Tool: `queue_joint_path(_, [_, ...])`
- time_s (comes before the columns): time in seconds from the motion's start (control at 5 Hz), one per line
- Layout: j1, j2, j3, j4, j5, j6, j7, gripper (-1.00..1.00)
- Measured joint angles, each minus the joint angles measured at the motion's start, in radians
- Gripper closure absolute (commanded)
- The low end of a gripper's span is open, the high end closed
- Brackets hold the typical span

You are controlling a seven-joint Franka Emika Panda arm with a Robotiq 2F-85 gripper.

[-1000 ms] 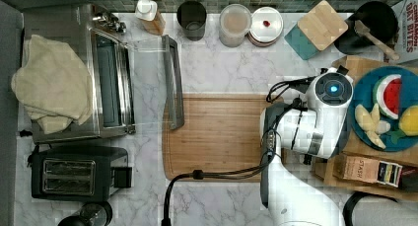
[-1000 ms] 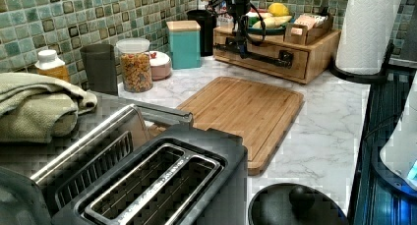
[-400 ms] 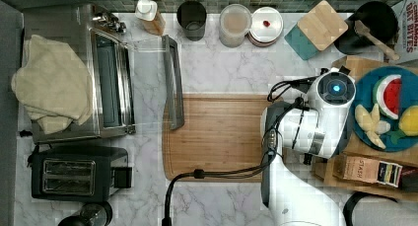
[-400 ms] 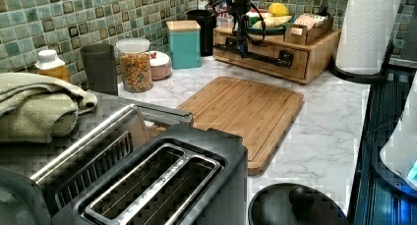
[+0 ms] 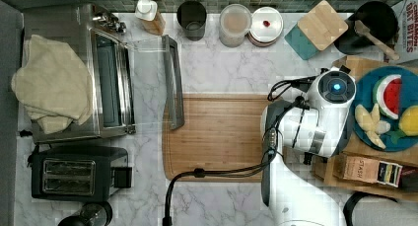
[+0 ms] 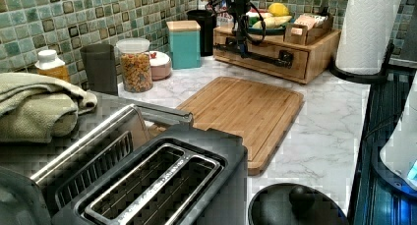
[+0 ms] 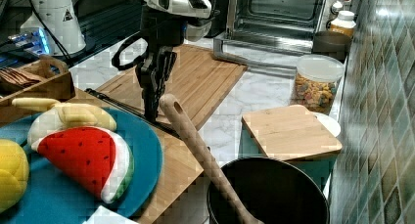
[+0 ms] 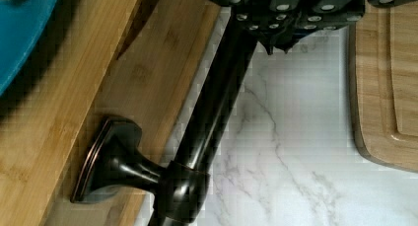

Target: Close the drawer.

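The drawer (image 6: 268,51) is the light-wood front in the wooden stand (image 6: 319,53), and it looks nearly flush with the stand. A dark bar handle (image 8: 212,112) runs across the drawer front (image 8: 148,83) on a bronze post. My gripper (image 8: 273,43) hangs straight down at the handle's far end (image 7: 150,114), shut, with the fingers (image 6: 241,38) against the bar's outer side, toward the marble. In the top view the white arm (image 5: 320,117) covers the gripper and the drawer front.
A bamboo cutting board (image 5: 217,137) lies on the marble just beside the stand. On top of the stand sit a blue plate of toy fruit (image 5: 389,107) and a tea box (image 5: 369,169). The toaster oven's glass door (image 5: 170,78) hangs open. A paper towel roll (image 6: 369,28) stands nearby.
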State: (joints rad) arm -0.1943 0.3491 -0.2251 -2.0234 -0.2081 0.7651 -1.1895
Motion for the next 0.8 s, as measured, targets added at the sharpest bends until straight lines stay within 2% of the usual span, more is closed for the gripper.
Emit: queue_joint_path(0.8, [0.000,0.000,-0.003,0.002,0.008,-0.008,0.000,1.00])
